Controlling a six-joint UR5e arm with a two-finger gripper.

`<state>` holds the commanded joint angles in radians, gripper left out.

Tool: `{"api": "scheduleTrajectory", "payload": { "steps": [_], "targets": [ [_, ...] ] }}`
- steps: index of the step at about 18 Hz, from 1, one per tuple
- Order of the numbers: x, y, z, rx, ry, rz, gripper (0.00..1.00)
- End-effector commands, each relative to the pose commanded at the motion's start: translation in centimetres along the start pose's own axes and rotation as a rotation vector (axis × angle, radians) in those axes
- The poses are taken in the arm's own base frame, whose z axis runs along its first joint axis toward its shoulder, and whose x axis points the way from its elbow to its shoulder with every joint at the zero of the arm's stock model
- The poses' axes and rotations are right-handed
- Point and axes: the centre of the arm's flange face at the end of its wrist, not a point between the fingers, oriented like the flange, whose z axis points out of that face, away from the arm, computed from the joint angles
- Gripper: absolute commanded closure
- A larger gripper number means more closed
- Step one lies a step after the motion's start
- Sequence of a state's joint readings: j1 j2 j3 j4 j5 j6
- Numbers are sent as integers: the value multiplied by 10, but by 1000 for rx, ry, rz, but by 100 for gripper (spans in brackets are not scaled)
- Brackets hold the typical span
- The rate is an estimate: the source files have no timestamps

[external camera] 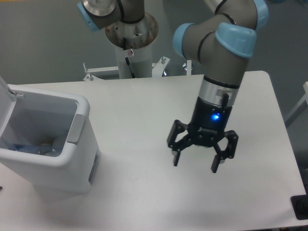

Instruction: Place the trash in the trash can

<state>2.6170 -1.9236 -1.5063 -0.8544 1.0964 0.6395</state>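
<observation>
The white trash can (77, 134) stands at the table's left edge with its lid up. Inside it lies the trash (33, 146), a clear plastic mass with a bit of blue, only partly visible past the rim. My gripper (195, 161) hangs over the bare middle-right of the table, well to the right of the can. Its fingers (176, 155) are spread wide and hold nothing.
The white table (144, 106) ends at a rounded far-right corner and a near front edge. The arm's base column (132, 43) rises behind the table's back edge. A dark object (301, 207) sits off the front right corner.
</observation>
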Motion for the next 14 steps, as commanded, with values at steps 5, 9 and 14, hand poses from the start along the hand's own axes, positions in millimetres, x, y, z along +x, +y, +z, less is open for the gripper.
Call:
{"api": "scheduleTrajectory", "payload": {
  "steps": [5,9,14],
  "targets": [
    [-14,29,12,-192,-155,119,0],
    [-12,48,24,-313,-189,236,0],
    [0,70,37,-444,-170,447,0]
  ]
}}
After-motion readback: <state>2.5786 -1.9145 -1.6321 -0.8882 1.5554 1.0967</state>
